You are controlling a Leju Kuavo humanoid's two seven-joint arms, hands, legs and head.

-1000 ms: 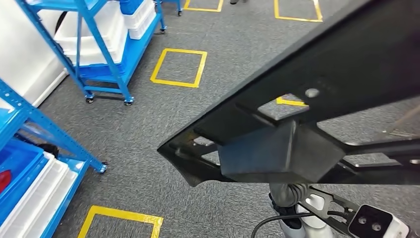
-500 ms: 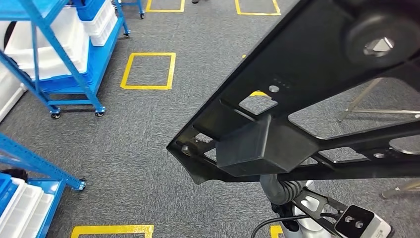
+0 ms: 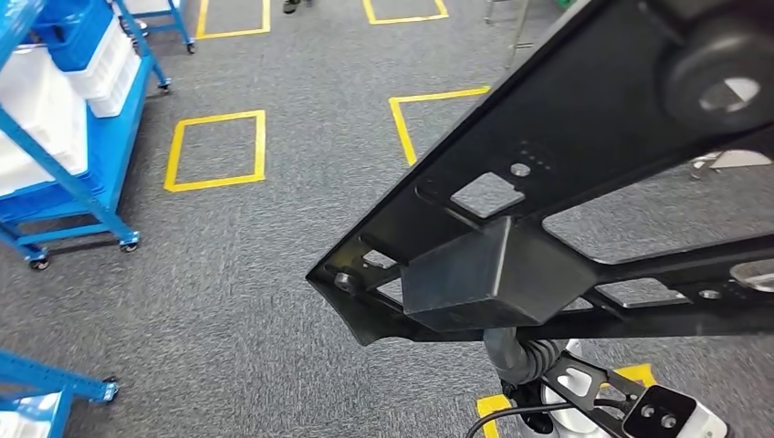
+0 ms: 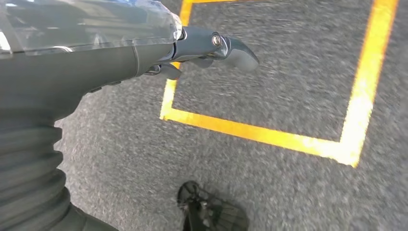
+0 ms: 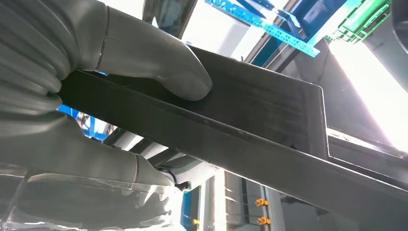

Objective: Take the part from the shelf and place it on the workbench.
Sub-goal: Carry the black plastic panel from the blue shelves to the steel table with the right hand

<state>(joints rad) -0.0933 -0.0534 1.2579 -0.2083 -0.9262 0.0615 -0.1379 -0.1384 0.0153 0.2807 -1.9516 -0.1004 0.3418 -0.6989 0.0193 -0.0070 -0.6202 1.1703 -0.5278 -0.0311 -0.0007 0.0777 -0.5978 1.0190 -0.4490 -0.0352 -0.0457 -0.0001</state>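
Note:
The part (image 3: 584,210) is a large black metal frame with cut-outs and a box-shaped block underneath. In the head view it spans the right half of the picture, held above the carpet. In the right wrist view my right hand (image 5: 91,101) grips one bar of the part (image 5: 269,125), with the thumb (image 5: 163,67) pressed on its flat face. My left hand (image 4: 144,53) hangs over the floor holding nothing, its fingers (image 4: 226,48) stretched out.
A blue wheeled shelf rack (image 3: 78,196) with white bins (image 3: 96,68) stands at the left, and another blue rack's foot (image 3: 50,383) at the lower left. Yellow tape squares (image 3: 214,151) mark the grey carpet. A pale table leg (image 3: 726,160) shows at the right.
The whole view has swung: the blue racks and tape squares slid left and out as my body turned. The part stays in my right hand in the same place.

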